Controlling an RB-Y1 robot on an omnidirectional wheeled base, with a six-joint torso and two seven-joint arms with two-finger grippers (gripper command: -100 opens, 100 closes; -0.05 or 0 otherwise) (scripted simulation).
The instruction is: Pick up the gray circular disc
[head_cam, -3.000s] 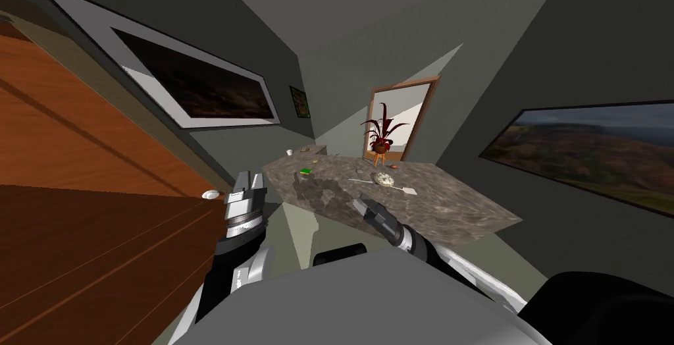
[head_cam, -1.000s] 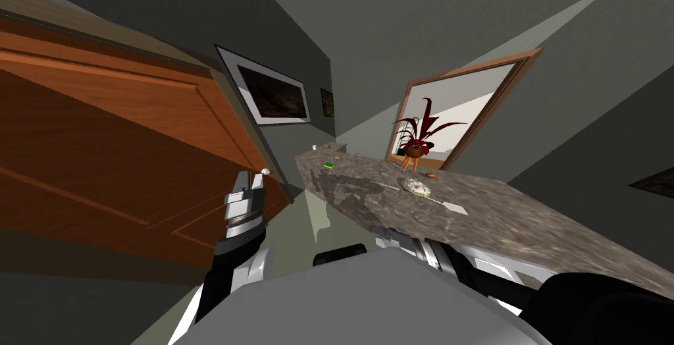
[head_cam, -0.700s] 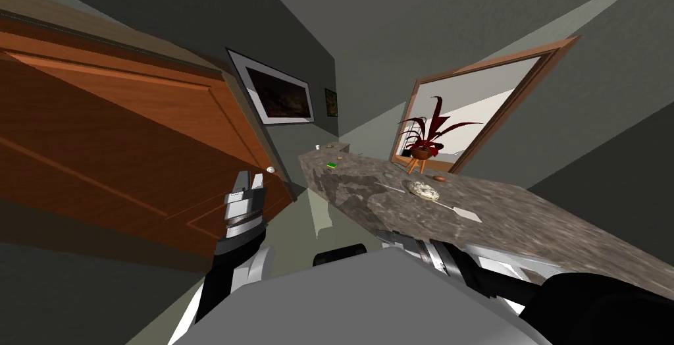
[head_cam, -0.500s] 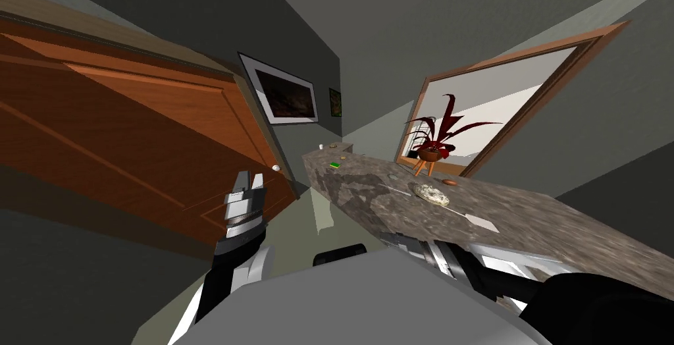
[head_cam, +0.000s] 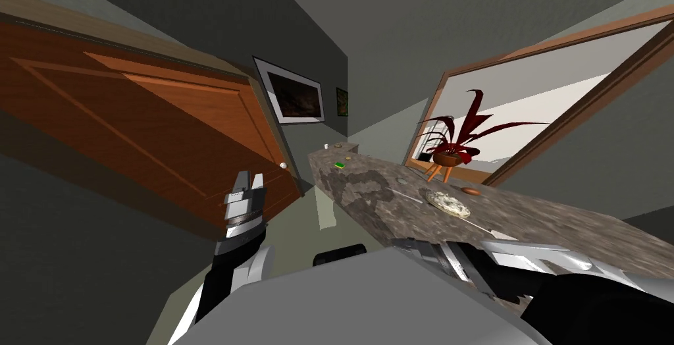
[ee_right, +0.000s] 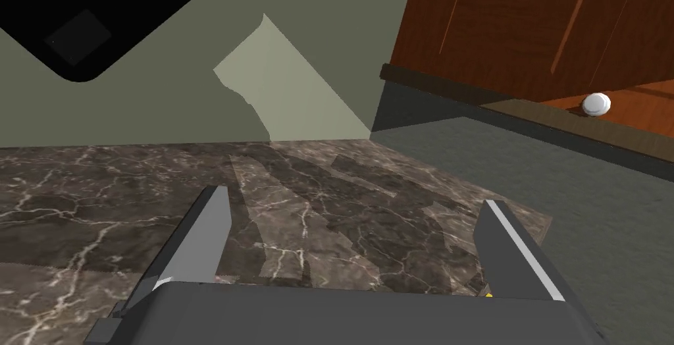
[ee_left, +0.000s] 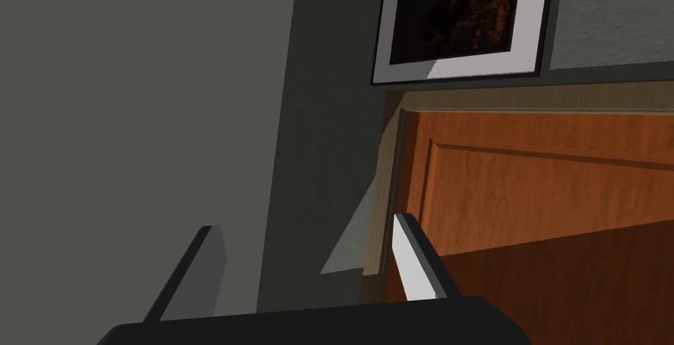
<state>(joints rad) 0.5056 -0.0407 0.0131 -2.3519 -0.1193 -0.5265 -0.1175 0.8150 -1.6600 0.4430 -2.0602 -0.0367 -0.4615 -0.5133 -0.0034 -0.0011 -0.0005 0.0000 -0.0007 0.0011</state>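
The gray circular disc (head_cam: 401, 182) lay flat about midway along the counter (head_cam: 368, 196), nearer the long edge by the red-leaved potted plant (head_cam: 454, 147), with a speckled oval dish (head_cam: 447, 203) near it. Small and thin, it was probably light and stiff. It sat flush on polished, veined dark stone, where it might skid. The likeliest hold was across its rim from above, one blade on either side. The right pincer (ee_right: 355, 249) hung wide open above the counter's marbled top, a corner of it ahead, apart from the disc. The left pincer (head_cam: 249, 183) stood raised before the reddish panelled wooden door (head_cam: 131, 130), its blades also spread and holding nothing. A green block (head_cam: 339, 164) sat near the counter's far end.
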